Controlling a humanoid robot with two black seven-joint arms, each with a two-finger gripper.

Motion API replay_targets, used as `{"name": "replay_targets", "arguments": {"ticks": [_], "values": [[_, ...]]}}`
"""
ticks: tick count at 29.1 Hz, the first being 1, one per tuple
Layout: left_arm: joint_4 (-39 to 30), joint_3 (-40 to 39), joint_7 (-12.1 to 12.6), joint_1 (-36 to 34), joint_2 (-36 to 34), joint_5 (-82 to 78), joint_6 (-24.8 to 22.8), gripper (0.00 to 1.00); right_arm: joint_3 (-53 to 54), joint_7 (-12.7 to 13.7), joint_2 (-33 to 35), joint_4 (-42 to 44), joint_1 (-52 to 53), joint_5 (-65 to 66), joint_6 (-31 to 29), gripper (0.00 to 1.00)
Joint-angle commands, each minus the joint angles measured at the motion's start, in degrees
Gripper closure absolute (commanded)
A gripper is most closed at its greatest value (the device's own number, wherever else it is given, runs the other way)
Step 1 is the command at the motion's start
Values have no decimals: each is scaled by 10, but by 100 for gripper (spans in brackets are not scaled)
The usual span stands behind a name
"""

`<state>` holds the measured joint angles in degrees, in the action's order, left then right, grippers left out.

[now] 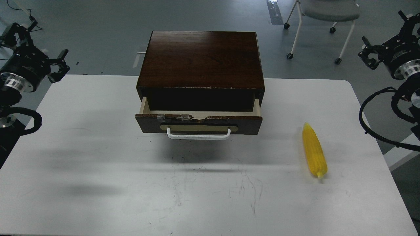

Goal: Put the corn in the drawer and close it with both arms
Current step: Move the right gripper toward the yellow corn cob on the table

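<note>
Bare white table (131,196) up front. The corn (314,151) lies flat on its right side, well apart from the drawer (199,120), which sits slightly open, ready for loading. Left gripper (58,67) and right gripper (370,54) hover off the table edges, holding nothing; their jaws are open.

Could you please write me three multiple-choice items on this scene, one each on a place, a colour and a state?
1. Where does the corn lie?
A. Inside the drawer
B. On the table, right of the drawer
C. On the cabinet top

2. What colour is the drawer handle?
A. White
B. Red
C. Black

3. What state is the drawer in?
A. Fully shut
B. Removed
C. Partly pulled out

Answers:
1 B, the cob rests on the white table to the right.
2 A, the bar is white.
3 C, its pale inner walls show behind the front.
</note>
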<state>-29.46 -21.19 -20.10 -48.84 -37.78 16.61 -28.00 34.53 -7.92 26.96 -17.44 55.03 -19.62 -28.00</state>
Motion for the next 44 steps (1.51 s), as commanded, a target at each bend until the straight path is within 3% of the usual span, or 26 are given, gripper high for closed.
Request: {"name": "replay_targets", "arguments": {"ticks": [1,9,12,17,19,21,28,31,32,37,44], "values": [[-1,0,-4,-1,-1,1,0,0,-3,-5,0,1,0,0,0,0],[3,-12,-11,0,3,5,0,0,-11,-20,6,-2,2,12,0,0],[8,-45,-17,1,1,6,0,0,-88,-20,55,-3,55,76,0,0],[8,-45,-15,0,3,6,0,0,-219,-24,84,-3,133,136,0,0],[8,-39,-17,1,5,5,0,0,-288,-55,86,-5,173,165,0,0],[7,-38,-17,0,9,4,0,0,-320,-67,86,-10,195,188,0,0],[8,-37,-10,1,10,1,0,0,-417,-62,96,-132,276,384,0,0],[8,-36,-9,1,7,1,0,0,-423,-39,146,-262,297,535,0,0],[9,-36,-9,1,6,1,0,0,-423,-15,167,-322,300,596,0,0],[19,-36,-10,2,6,1,0,0,-420,48,231,-508,291,747,0,0],[24,-38,-17,2,6,1,0,0,-434,137,252,-604,248,815,0,0]]}}
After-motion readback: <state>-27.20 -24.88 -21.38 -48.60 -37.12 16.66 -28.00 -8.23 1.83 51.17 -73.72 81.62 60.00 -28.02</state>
